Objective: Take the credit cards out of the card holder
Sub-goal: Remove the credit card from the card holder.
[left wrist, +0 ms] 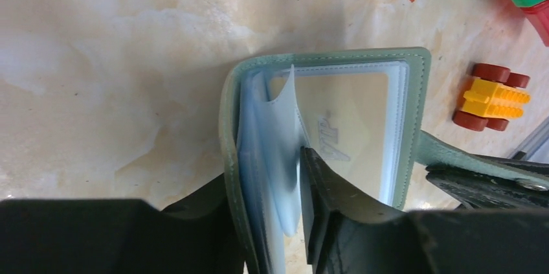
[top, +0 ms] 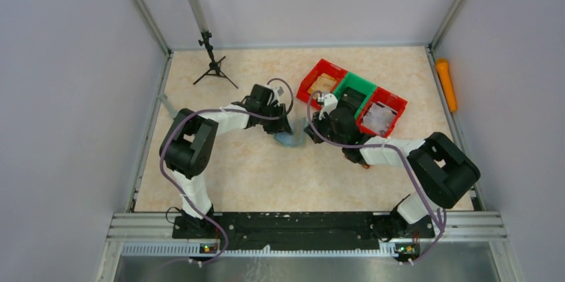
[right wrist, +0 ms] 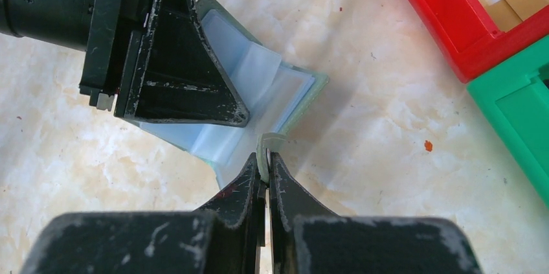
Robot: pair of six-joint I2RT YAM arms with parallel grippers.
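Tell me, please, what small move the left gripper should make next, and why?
Probably close the left gripper firmly on the cover and clear sleeves of the card holder, which its fingers straddle. The right gripper pinches the tab, the holder stands open, and a pale card sits in a pocket.

Left arm and right arm show white links, black joints, purple cables, scuffed black pincer fingers.
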